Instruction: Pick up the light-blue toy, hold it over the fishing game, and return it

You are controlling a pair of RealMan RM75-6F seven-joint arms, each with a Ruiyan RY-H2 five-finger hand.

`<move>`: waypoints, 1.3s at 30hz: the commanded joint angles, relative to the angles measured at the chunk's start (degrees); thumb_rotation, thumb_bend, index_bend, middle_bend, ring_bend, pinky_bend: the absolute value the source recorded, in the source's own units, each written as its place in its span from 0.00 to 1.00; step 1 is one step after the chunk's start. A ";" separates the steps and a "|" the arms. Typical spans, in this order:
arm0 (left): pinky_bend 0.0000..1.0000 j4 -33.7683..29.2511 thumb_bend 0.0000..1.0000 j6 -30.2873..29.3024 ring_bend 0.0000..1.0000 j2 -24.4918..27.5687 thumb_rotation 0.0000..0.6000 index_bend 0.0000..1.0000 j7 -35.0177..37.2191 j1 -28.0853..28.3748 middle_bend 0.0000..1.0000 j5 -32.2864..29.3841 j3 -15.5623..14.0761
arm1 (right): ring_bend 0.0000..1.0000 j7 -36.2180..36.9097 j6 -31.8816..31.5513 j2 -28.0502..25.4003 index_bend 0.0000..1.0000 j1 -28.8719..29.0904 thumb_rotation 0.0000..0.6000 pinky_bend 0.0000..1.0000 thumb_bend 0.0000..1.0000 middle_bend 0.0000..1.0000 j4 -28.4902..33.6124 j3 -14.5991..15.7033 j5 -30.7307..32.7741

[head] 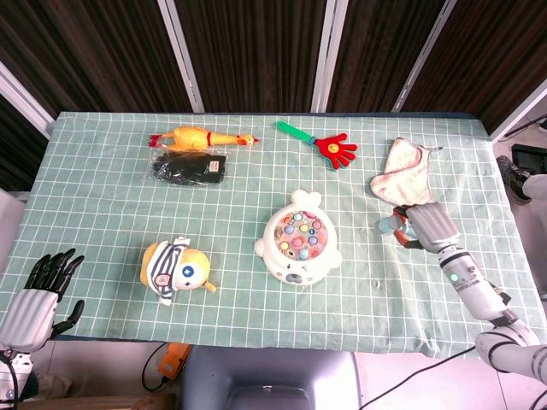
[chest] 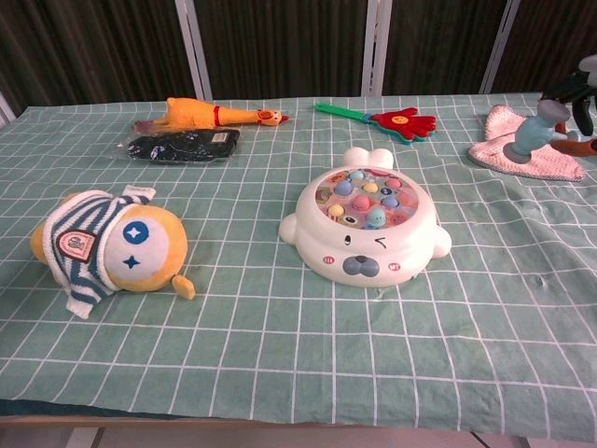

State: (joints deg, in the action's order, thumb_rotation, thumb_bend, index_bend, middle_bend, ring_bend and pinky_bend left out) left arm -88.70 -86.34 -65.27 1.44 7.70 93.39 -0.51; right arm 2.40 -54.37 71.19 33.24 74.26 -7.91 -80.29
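We see our right hand (head: 430, 226) wrapped around the light-blue toy (head: 390, 225), its fingers (head: 417, 232) curled about the toy's body so that the pale blue end pokes out to the left. In the chest view the toy (chest: 528, 132) is lifted clear of the cloth, up at the right edge of the frame in front of the pink cloth (chest: 522, 149), and only dark fingertips of our right hand show there. The toy sits to the right of the fishing game (head: 297, 239), well apart from it.

Our left hand (head: 38, 295) hangs off the near-left corner of the counter (head: 102, 196), holding nothing, with its dark fingers (head: 53, 267) spread and pointing forward.

The fishing game, a white bear-shaped tray with pastel fish in its round pool, rests near the middle of the green checked tablecloth. To its left lies a yellow plush duck (head: 175, 269) in a striped blue-and-white top, tipped on its side. Along the far edge we find a rubber chicken (head: 201, 137), with a black packet (head: 188, 169) just in front of it, and a hand-shaped clapper (head: 323, 143) with a green handle and red palm. The pink cloth (head: 405, 183) lies crumpled at the far right, just beyond our right hand.
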 commanded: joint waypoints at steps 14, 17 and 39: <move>0.01 1.10 0.42 -3.08 0.00 1.42 1.00 0.00 4.51 -1.35 0.00 0.61 0.06 | 0.73 -48.36 5.37 -0.46 1.00 17.16 1.00 0.75 0.58 0.63 26.79 -2.73 30.87; 0.01 1.16 0.42 -3.20 0.00 1.48 1.00 0.00 4.72 -1.43 0.00 0.67 0.05 | 0.73 -52.76 4.58 0.30 1.00 19.52 1.00 0.75 0.58 0.63 28.06 -1.56 36.14; 0.01 1.24 0.42 -3.14 0.00 1.40 1.00 0.00 4.88 -1.39 0.00 0.90 0.17 | 0.73 -58.89 -1.21 5.98 1.00 28.39 1.00 0.75 0.58 0.63 28.73 2.96 49.78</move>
State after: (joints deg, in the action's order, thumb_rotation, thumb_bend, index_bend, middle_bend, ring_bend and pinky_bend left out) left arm -87.47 -89.47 -63.88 6.31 6.31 94.30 -0.35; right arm -56.53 -55.45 77.07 61.49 103.09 -5.06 -30.61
